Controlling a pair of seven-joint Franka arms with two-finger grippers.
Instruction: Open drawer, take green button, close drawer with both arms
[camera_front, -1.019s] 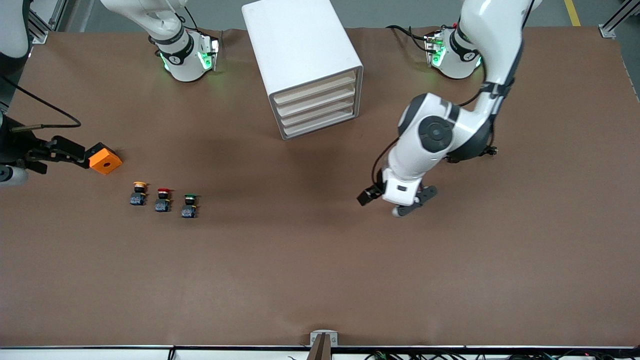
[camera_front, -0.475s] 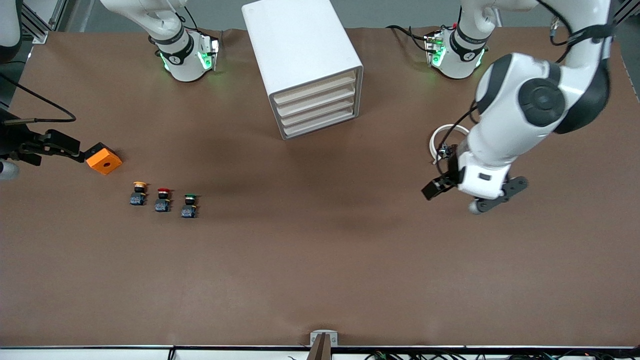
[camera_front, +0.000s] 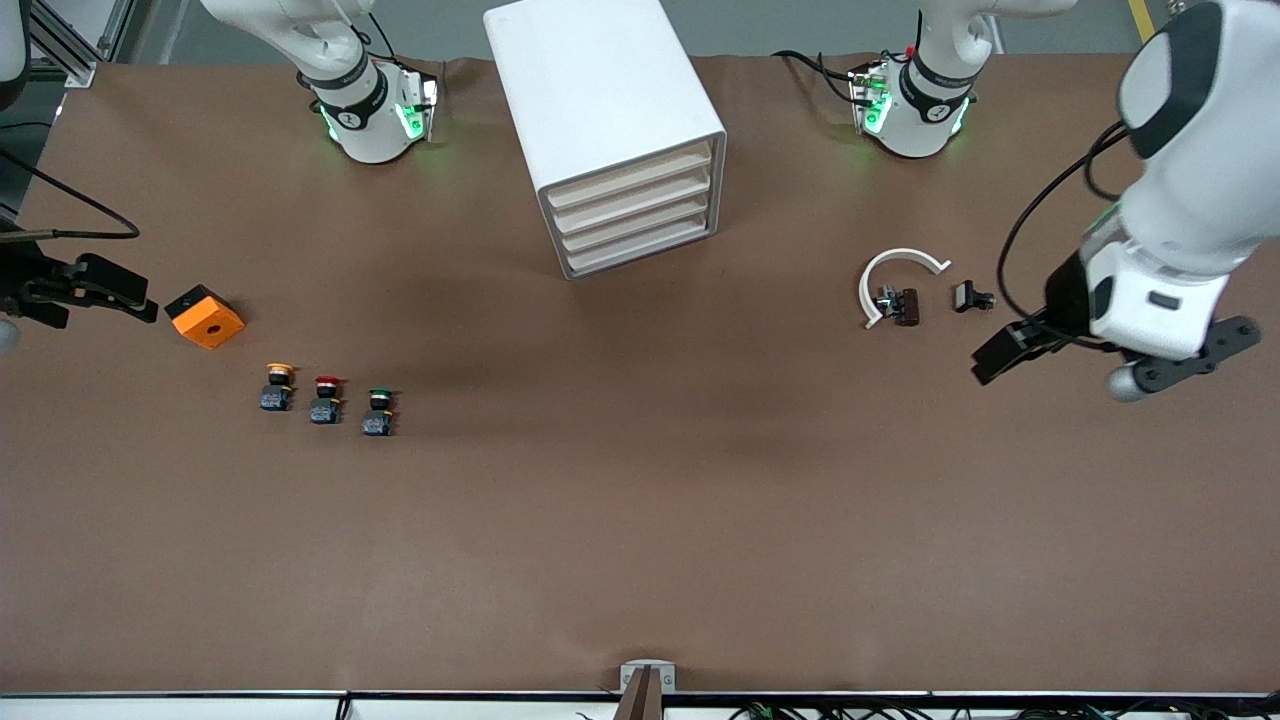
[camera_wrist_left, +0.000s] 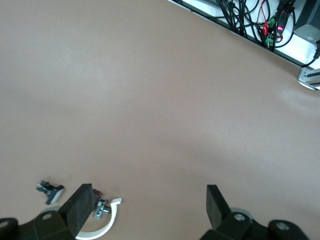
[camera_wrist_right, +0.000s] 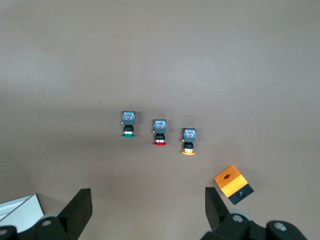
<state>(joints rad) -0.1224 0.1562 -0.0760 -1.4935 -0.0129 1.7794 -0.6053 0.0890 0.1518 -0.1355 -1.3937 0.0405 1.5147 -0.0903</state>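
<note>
The white cabinet (camera_front: 610, 110) stands between the arm bases with all its drawers shut. The drawer (camera_front: 640, 222) is the third from the top. The green button (camera_front: 378, 410) stands on the table beside the red-capped (camera_front: 326, 398) and yellow-capped (camera_front: 278, 386) ones; it also shows in the right wrist view (camera_wrist_right: 128, 123). My right gripper (camera_front: 130, 295) is open and empty beside an orange block, at the right arm's end of the table (camera_wrist_right: 148, 200). My left gripper (camera_front: 1030, 350) is open and empty in the air at the left arm's end (camera_wrist_left: 147, 200).
An orange block (camera_front: 206, 317) with a hole lies by the right gripper. A white curved clip (camera_front: 895, 272) and small dark parts (camera_front: 970, 297) lie near the left gripper; the clip also shows in the left wrist view (camera_wrist_left: 102, 226). Cables run along the table's front edge.
My left arm has swung from the table's middle out to its own end, uncovering the white clip and small parts. My right gripper has drawn back slightly from the orange block.
</note>
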